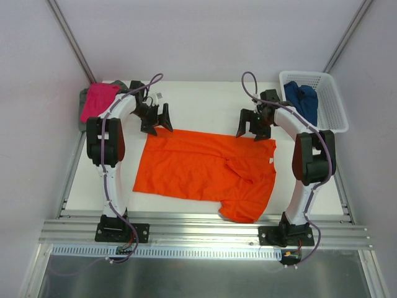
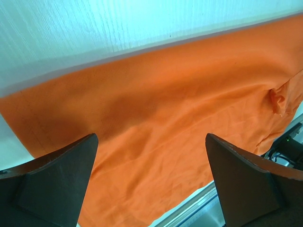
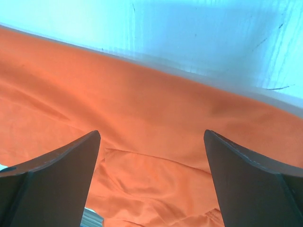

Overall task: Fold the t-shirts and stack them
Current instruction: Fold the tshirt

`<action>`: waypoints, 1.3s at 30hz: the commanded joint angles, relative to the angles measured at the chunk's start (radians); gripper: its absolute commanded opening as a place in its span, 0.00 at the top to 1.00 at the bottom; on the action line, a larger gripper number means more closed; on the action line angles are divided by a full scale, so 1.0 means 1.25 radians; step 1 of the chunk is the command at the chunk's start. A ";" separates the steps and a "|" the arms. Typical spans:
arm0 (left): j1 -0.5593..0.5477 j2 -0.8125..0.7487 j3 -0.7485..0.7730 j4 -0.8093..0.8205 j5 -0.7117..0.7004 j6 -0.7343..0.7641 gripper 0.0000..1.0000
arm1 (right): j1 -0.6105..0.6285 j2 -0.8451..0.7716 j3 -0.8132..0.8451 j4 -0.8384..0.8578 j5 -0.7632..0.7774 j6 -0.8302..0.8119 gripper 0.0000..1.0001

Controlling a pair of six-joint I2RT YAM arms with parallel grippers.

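Hovering left gripper [image 1: 157, 124]: we see it just over the far-left corner of the orange t-shirt [image 1: 198, 167], jaws spread wide, nothing between them.
Left fingers [image 2: 57, 179]: in the left wrist view we see both dark fingers well apart, with only orange cloth and a strip of white tabletop beyond.
Right gripper [image 1: 253, 130]: we find it over the shirt's far-right corner, jaws just as wide, gripping nothing.
Right fingers [image 3: 251, 179]: apart in the right wrist view, and we cannot tell whether the tips touch the cloth.
Orange t-shirt: spread across the middle of the tabletop [image 1: 205, 102], far hem running straight from one gripper to the other. On the right side we spot a flap folded over, and the near-right part reaches the tabletop's near edge.
Pink t-shirt [image 1: 99, 99]: bundled at the far-left corner, well apart from the orange one.
Grey t-shirt [image 1: 84, 113]: under the pink one at that same corner; we see only a rim of it along the left edge.
Dark blue t-shirt [image 1: 302, 99]: crumpled inside the white basket [image 1: 332, 105].
Basket: at the far-right corner, beside the right arm.
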 commanded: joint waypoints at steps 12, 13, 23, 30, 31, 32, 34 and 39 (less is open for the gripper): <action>-0.010 0.064 0.071 -0.010 -0.005 -0.016 0.01 | 0.008 0.056 -0.005 -0.026 0.018 0.016 0.04; -0.010 0.066 0.071 -0.011 -0.005 -0.017 0.01 | 0.008 0.062 -0.002 -0.029 0.022 0.016 0.04; -0.010 0.140 0.149 -0.011 -0.019 -0.037 0.01 | -0.014 0.158 0.152 -0.020 0.078 0.001 0.04; -0.007 0.172 0.203 -0.011 -0.051 -0.034 0.01 | -0.023 0.257 0.334 0.004 0.102 -0.017 0.04; -0.005 0.173 0.204 -0.011 -0.058 -0.035 0.01 | -0.023 0.268 0.364 0.006 0.102 -0.023 0.04; -0.004 0.176 0.205 -0.010 -0.061 -0.034 0.01 | -0.024 0.285 0.377 0.007 0.099 -0.027 0.04; -0.002 0.182 0.209 -0.010 -0.064 -0.038 0.01 | -0.024 0.303 0.401 0.009 0.090 -0.036 0.04; 0.004 0.203 0.228 -0.010 -0.073 -0.041 0.01 | -0.019 0.340 0.439 0.008 0.067 -0.033 0.04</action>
